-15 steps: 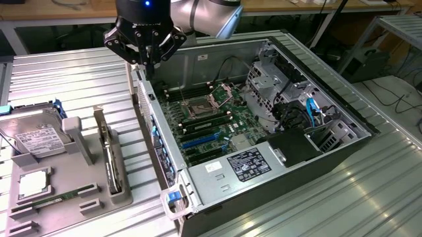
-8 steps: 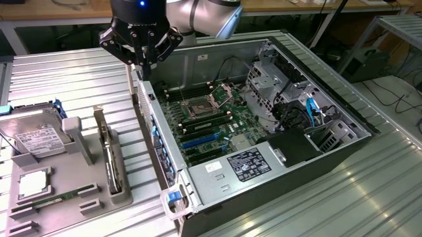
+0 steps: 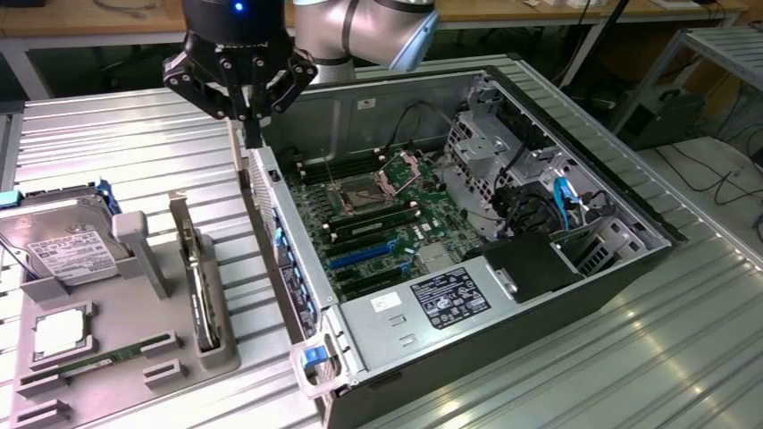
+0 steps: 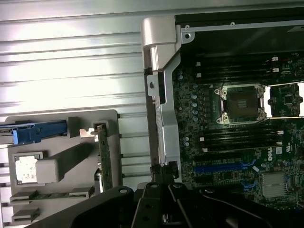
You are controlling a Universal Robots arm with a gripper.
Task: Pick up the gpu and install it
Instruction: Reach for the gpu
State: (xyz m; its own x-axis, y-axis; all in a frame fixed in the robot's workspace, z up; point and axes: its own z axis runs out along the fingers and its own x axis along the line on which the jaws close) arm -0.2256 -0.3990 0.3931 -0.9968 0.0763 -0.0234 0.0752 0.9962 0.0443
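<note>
The gpu [image 3: 197, 277] stands on its edge in a slot of the grey holder [image 3: 138, 304], at the exterior view's left of the open computer case [image 3: 620, 223]. In the wrist view the gpu [image 4: 103, 159] shows as a thin edge-on card. My gripper [image 3: 253, 136] hangs shut above the case's left side wall, higher than the gpu, apart from it and holding nothing. Its dark fingertips [image 4: 164, 176] sit over that wall. The motherboard [image 3: 381, 214] lies bare inside, with blue card slots [image 3: 364, 256] free.
A silver hard drive [image 3: 60, 250], a processor chip [image 3: 57, 332] and a green memory stick [image 3: 102, 362] share the holder. Cables and drive cages [image 3: 524, 188] crowd the case's right side. Ribbed metal tabletop [image 3: 131, 152] surrounds everything.
</note>
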